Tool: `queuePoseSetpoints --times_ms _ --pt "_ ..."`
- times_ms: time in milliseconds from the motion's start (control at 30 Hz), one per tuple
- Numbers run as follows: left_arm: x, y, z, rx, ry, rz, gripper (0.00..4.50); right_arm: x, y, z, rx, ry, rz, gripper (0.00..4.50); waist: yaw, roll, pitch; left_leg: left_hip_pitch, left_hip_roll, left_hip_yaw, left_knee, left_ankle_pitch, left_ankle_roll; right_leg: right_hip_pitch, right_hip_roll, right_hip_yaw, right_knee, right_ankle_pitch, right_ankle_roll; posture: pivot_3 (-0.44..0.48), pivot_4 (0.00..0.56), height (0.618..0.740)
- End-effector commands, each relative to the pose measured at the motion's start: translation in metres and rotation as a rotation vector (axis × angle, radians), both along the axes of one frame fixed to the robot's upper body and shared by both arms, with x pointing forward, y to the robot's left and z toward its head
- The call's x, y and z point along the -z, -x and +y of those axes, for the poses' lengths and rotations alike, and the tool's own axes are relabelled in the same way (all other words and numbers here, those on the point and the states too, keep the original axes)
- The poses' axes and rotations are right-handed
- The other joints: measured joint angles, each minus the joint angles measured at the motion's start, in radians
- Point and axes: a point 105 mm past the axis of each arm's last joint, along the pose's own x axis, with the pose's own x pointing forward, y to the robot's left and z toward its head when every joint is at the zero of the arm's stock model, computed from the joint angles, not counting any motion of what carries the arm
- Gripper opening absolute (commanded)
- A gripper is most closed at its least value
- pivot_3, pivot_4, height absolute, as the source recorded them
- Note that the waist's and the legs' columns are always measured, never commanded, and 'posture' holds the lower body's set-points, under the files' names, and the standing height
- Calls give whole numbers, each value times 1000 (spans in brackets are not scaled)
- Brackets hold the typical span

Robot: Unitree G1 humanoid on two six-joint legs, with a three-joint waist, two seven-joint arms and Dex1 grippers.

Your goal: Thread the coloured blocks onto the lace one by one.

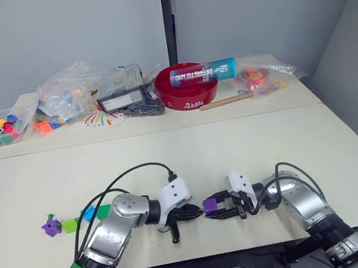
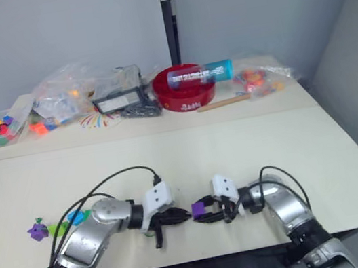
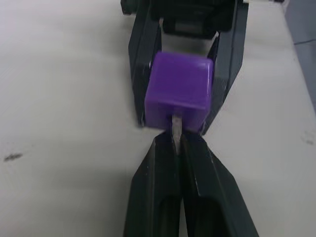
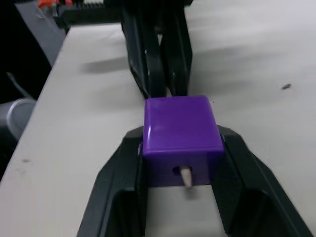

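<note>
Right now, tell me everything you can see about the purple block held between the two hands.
The purple block is a small cube of smooth, shiny plastic with slightly rounded edges. The right hand clamps it from two opposite sides, just above the pale table, near its front edge. A hole runs through it: the lace's stiff pale tip, pinched by the shut left hand, enters one face, and its end pokes out of the opposite face. It sits level, apart from the blocks lying further to the robot's left.
</note>
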Motion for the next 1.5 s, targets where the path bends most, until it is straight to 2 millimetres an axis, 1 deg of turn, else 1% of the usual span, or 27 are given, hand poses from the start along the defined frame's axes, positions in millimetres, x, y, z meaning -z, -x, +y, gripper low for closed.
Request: queuePoseSetpoints --times_ms 33,167,233,300,333,367,400,533,700,833,967,1133,1300,1400,1433,1500 --pt "-22 27 -44 205 129 -28 0 21 13 15 -33 31 77 1218 2 0 0 0 0 0 0 0 0 0 0 0 0 0 0 0 150 740" --pt "-22 25 -43 210 118 -31 0 21 11 15 -25 29 73 1218 3 0 0 0 0 0 0 0 0 0 0 0 0 0 0 0 150 740" --pt "-22 22 -37 196 98 -43 0 22 11 13 -16 36 73 1218 2 0 0 0 0 0 0 0 0 0 0 0 0 0 0 0 150 740" --pt "-25 21 -30 191 99 -35 717 24 9 10 -6 43 74 1218 2 0 0 0 0 0 0 0 0 0 0 0 0 0 0 0 150 740" --pt "-27 21 -28 189 106 -25 966 25 9 10 0 44 73 1218 1 0 0 0 0 0 0 0 0 0 0 0 0 0 0 0 150 740" --pt "-29 21 -25 190 109 -20 1342 25 8 9 6 44 71 1218 0 0 0 0 0 0 0 0 0 0 0 0 0 0 0 0 150 740" --pt "-31 22 -22 194 109 -18 1614 25 7 9 11 44 71 1218 0 0 0 0 0 0 0 0 0 0 0 0 0 0 0 0 150 740" --pt "-34 20 -7 185 72 -55 2949 25 6 9 22 45 69 1218 -9 0 0 0 0 0 0 0 0 0 0 0 1 0 0 0 150 740" --pt "-34 12 18 116 34 -78 2949 25 5 6 41 45 64 1218 -20 0 0 1 1 0 0 0 0 0 1 0 2 0 0 0 150 740" --pt "-35 5 28 67 40 -90 2949 25 6 5 46 44 61 1218 -25 0 0 1 1 0 0 0 0 0 1 0 2 0 0 0 150 740" --pt "-24 3 45 23 0 -81 2949 24 7 3 52 45 61 1218 -27 0 0 1 1 0 0 0 0 -1 1 0 2 0 0 0 150 740" --pt "-9 1 55 -25 -31 -79 2949 24 7 1 58 49 62 1218 -24 0 0 0 1 0 0 0 0 -1 0 0 2 0 0 0 150 740" --pt "-7 -3 50 -59 7 -74 2949 23 8 0 63 49 60 1218 -24 0 0 0 1 0 0 0 0 -1 0 0 2 0 0 0 150 740" --pt "-5 -3 46 -50 23 -69 2147 23 8 0 68 50 60 1218 -23 0 0 0 0 0 0 0 0 -1 0 0 1 0 0 0 150 740" --pt "-5 -2 45 -43 26 -67 1779 23 8 0 69 50 60 1218 -23 0 0 0 1 0 0 0 0 -1 0 0 2 0 0 0 150 740" --pt "-5 -2 44 -35 30 -67 1211 23 8 0 70 51 60 1218 -23 0 0 0 1 0 0 0 0 -1 0 0 1 0 0 0 150 740"
